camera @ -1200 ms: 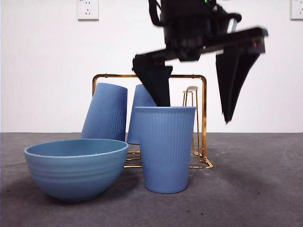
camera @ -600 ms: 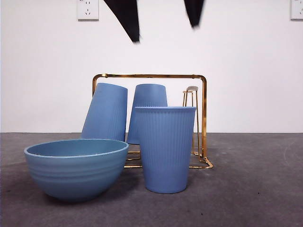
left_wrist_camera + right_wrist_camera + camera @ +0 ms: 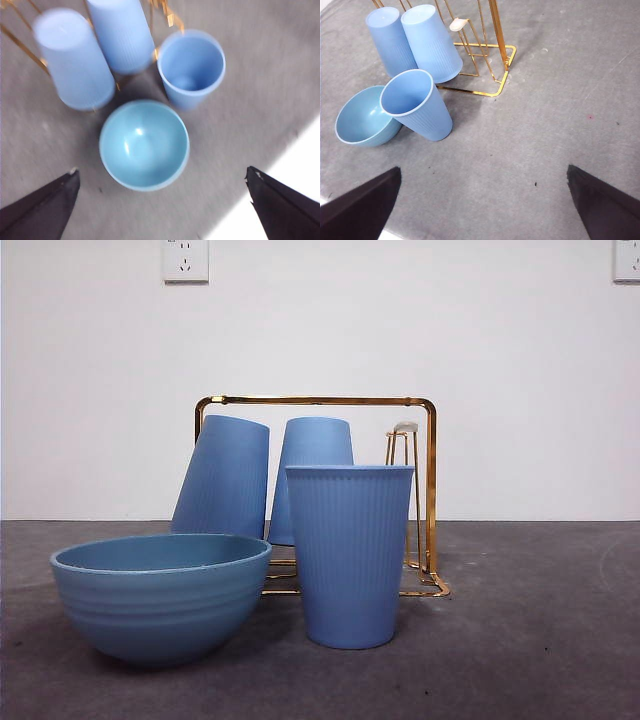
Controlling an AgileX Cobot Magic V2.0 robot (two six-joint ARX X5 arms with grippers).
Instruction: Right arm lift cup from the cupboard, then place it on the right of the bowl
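While both arms are held high above the table, the cup [image 3: 350, 555] is seen standing upright just right of the bowl [image 3: 160, 595], before the cupboard [image 3: 430, 490]. Right gripper [image 3: 482, 210] and left gripper [image 3: 160, 205] are spread wide, nothing held.

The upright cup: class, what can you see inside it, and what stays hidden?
The cup stands mouth up, with nothing in it: the left wrist view shows bare blue walls down to its base. From the front view, its wall hides the inside and part of the rack behind.
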